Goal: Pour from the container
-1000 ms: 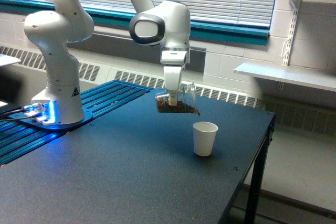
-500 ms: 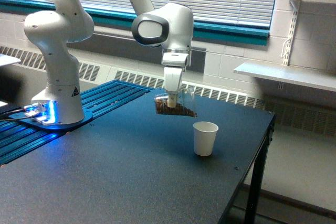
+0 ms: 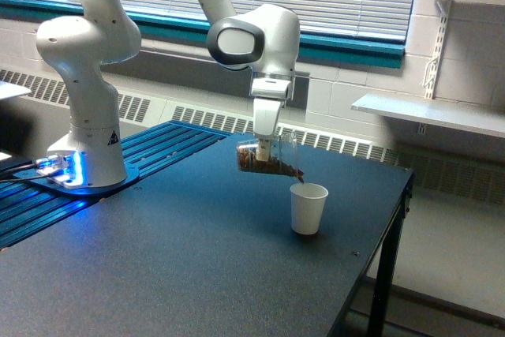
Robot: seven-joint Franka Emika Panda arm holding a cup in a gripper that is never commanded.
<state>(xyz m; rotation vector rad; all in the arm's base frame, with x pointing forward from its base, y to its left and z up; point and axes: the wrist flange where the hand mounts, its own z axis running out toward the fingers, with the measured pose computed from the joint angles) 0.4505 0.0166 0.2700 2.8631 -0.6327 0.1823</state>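
**Spill risk as the pour begins**

The table (image 3: 197, 258) is a broad dark surface with a lot of bare top around the target, so anything that misses will scatter widely and may roll toward the edge on the exterior view's right.

The robot arm (image 3: 260, 37) hangs over the middle of the table, wrist pointing down. Its gripper (image 3: 264, 147) is pinching the container (image 3: 268, 159) around its middle; the fingers themselves are too small to see clearly. A hold like that on a thin clear wall could, in my judgement, let the container twist or slip as the load shifts.

The container is in the air, tipped steeply with its mouth down toward the exterior view's right, brown bits piled at the lip just above the white paper cup (image 3: 308, 208).

The paper cup stands upright, apart from the container. Its mouth is narrow, and the lip seems to sit near its left rim rather than over its middle, so a sudden rush of bits could overshoot or strike the rim. The cup looks light and could tip if bumped.
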